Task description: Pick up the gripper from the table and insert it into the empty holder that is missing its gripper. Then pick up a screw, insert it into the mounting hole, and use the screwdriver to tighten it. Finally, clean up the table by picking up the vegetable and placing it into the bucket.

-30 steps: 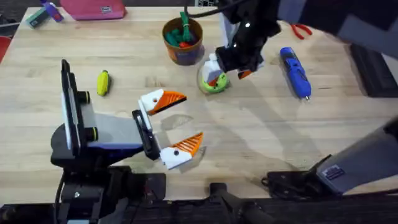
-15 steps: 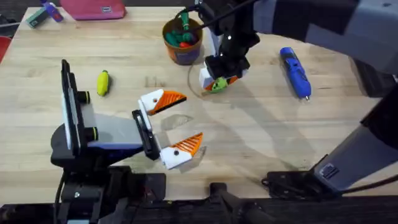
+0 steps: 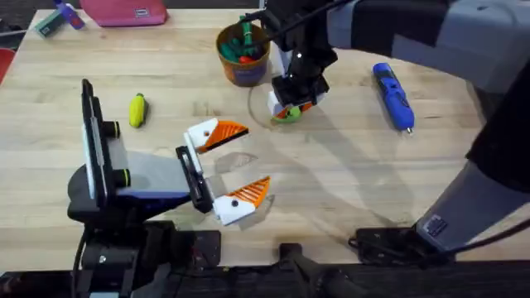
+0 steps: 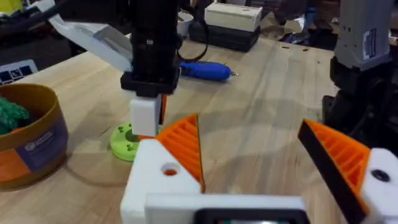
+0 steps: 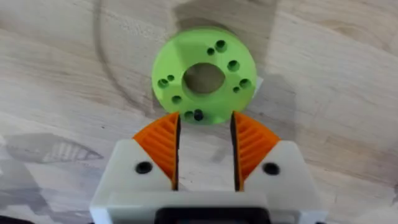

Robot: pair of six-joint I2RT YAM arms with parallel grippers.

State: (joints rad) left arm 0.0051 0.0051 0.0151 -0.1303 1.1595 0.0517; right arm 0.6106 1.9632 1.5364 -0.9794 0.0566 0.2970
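**Vegetable still waiting while right arm hovers at green disc**

Vegetable (image 3: 137, 109), yellow, lies at left-centre of the overhead frame; the bucket (image 3: 243, 55) stands at upper centre. The right gripper (image 5: 205, 144) sits low over a green ring (image 5: 204, 77), pads narrowly apart and holding nothing. The left gripper (image 4: 255, 158) rests wide open, empty. Judged step: something around the ring; the next move needs a careful close on it.
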